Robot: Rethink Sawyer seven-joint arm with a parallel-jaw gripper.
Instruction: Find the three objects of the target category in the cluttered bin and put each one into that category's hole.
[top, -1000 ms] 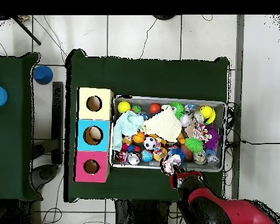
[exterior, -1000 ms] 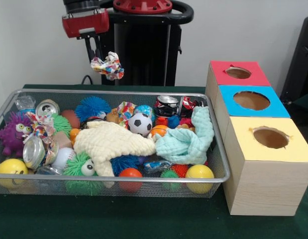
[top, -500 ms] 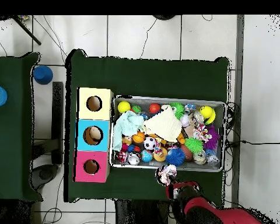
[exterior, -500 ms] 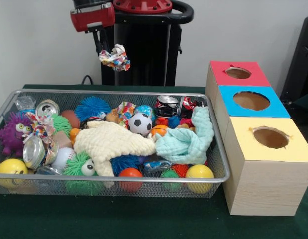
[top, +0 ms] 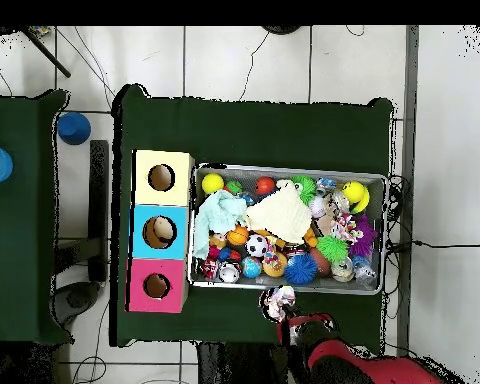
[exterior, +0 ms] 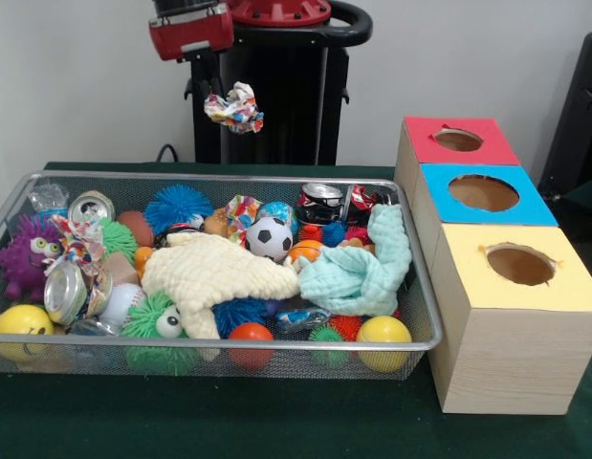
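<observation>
High above the cluttered bin (exterior: 410,287) and beyond its far rim, the gripper (exterior: 222,94) has its jaws pinching a crumpled multicoloured wad (exterior: 235,108).

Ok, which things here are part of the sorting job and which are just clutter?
In the job:
wire bin
gripper, shut on a multicoloured wad held aloft
red box, blue box, yellow box, each with a hole

Lying about:
cream cloth
mint cloth
soccer ball
crushed can
purple spiky ball
</observation>
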